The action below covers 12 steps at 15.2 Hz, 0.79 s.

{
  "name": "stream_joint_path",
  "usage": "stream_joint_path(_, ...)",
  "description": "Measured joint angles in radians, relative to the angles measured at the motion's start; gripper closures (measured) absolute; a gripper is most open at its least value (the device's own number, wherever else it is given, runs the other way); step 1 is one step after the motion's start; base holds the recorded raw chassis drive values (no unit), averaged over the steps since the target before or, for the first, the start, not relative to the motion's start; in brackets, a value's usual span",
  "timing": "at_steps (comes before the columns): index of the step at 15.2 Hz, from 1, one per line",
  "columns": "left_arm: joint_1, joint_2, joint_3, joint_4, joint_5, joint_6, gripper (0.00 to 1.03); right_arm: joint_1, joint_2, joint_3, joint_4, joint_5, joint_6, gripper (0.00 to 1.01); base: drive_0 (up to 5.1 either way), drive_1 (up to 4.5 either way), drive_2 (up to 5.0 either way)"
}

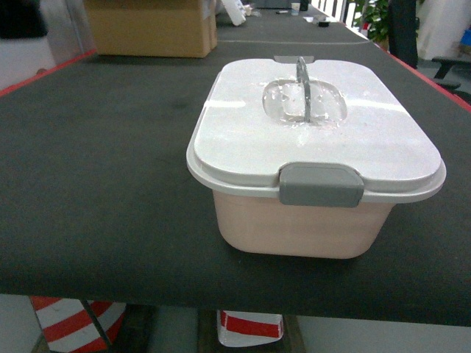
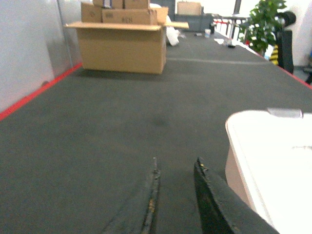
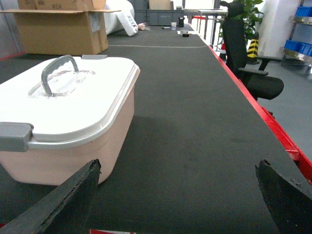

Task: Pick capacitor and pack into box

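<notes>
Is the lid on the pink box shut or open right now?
Shut. The white lid sits flat on the pink box, its grey latch folded down over the front rim, with the handle standing upright.

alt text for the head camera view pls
A pale pink box with its white lid shut, grey latch at the front and grey handle upright, sits on a dark table. A brown cardboard carton stands far behind.

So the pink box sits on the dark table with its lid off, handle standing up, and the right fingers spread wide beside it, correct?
Not quite: the white lid is on the box, closed under the grey latch, as the head view shows. The rest holds: the handle stands up, the box is on the dark table, and the right fingers are spread wide beside it.
</notes>
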<state>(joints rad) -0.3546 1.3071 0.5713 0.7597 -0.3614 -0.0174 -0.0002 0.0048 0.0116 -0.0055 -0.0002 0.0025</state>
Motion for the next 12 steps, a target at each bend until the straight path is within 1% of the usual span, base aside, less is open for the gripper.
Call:
stream_joint_path(1, 0.025, -0.035, -0.077, 0.01, 0.038, 0.0, 0.93, 0.0, 0.0, 0.0, 0.0, 0.0, 0.0, 0.03, 0.0, 0.0, 0.0)
stream_joint_path(2, 0.049, -0.069, -0.129, 0.018, 0.061, 0.0, 1.01, 0.0, 0.0, 0.0, 0.0, 0.0, 0.0, 0.03, 0.0, 0.0, 0.0)
stream_joint_path(3, 0.085, -0.124, -0.187, 0.031, 0.088, 0.001, 1.01, 0.0, 0.0, 0.0, 0.0, 0.0, 0.0, 0.03, 0.0, 0.0, 0.0)
stream_joint_path(5, 0.134, -0.209, -0.266, 0.035, 0.127, 0.001, 1.01, 0.0, 0.0, 0.0, 0.0, 0.0, 0.0, 0.03, 0.0, 0.0, 0.0)
stream_joint_path(7, 0.168, -0.276, -0.337, 0.025, 0.175, 0.001, 1.01, 0.0, 0.0, 0.0, 0.0, 0.0, 0.0, 0.03, 0.0, 0.0, 0.0)
stream_joint_path(10, 0.212, -0.374, -0.402, -0.002, 0.215, 0.001, 1.01, 0.0, 0.0, 0.0, 0.0, 0.0, 0.0, 0.03, 0.0, 0.0, 0.0)
stream_joint_path(12, 0.244, -0.46, -0.448, -0.045, 0.245, 0.001, 1.01, 0.0, 0.0, 0.0, 0.0, 0.0, 0.0, 0.03, 0.0, 0.0, 0.0)
